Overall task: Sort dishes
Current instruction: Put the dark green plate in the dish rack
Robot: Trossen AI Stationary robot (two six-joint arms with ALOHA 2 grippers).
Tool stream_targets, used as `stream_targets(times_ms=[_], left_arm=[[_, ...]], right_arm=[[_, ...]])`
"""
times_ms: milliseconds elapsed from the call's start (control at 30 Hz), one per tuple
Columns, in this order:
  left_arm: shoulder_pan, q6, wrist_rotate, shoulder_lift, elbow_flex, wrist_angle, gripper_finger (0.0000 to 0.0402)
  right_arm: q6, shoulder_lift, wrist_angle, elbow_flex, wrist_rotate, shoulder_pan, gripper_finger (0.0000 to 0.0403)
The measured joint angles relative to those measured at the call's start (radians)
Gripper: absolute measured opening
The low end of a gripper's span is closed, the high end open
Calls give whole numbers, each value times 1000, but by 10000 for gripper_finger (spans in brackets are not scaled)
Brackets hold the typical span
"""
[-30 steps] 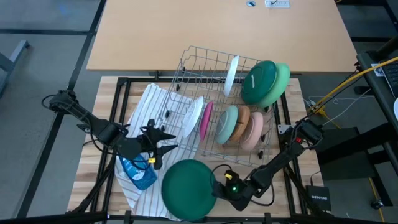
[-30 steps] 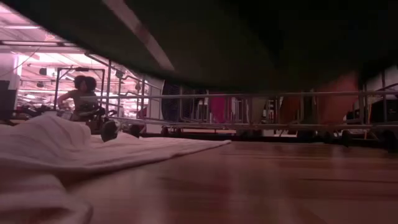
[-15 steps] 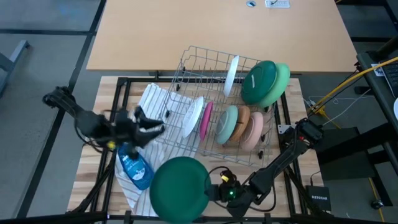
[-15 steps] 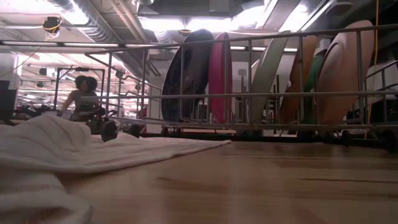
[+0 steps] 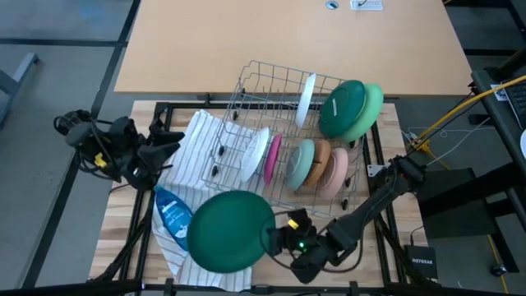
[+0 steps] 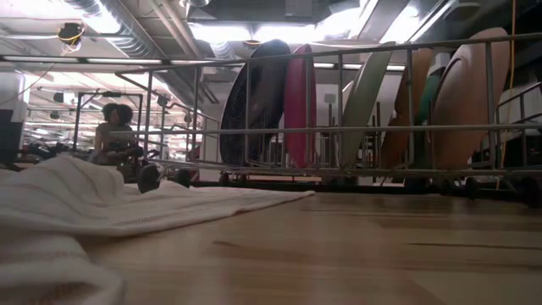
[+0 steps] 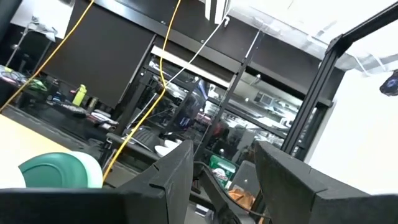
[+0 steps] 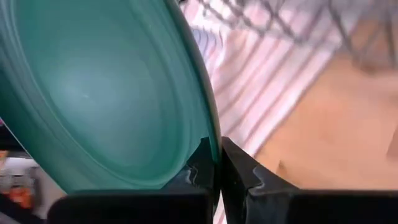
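Right gripper [image 5: 275,239] clamped tight on the rim of our round dark green plastic plate [image 5: 228,230], held above the striped towel [image 5: 193,152] at the bench's front. Left gripper [image 5: 168,141] partly open, empty, by the bench's left edge. We see the other dishes upright in the grey wire rack [image 5: 279,99].

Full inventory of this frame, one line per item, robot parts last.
Dark green plate: 1, clamped at its rim, over the towel at the table's near edge.
Racked dishes: 8, on edge in the rack: white, dark green, light green, white, magenta, sage, tan, peach.
Wire rack: 1, grey, table centre.
Striped towel: 1, white, left of rack.
Soap bottle: 1, blue, on towel.
Person: 1, room behind.
Right end effector: shut on plate.
Left end effector: open, raised at the table's left edge.
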Motion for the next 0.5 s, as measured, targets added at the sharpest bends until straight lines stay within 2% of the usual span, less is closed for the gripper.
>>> stream_targets(times_ms=[333,500], left_arm=[[0,40,0,-59,0,0,161],[0,95,0,-121,0,1,161]], right_arm=[[-364,0,-214,225,3,-128,9],[-455,0,-345,322,21,-178,11]])
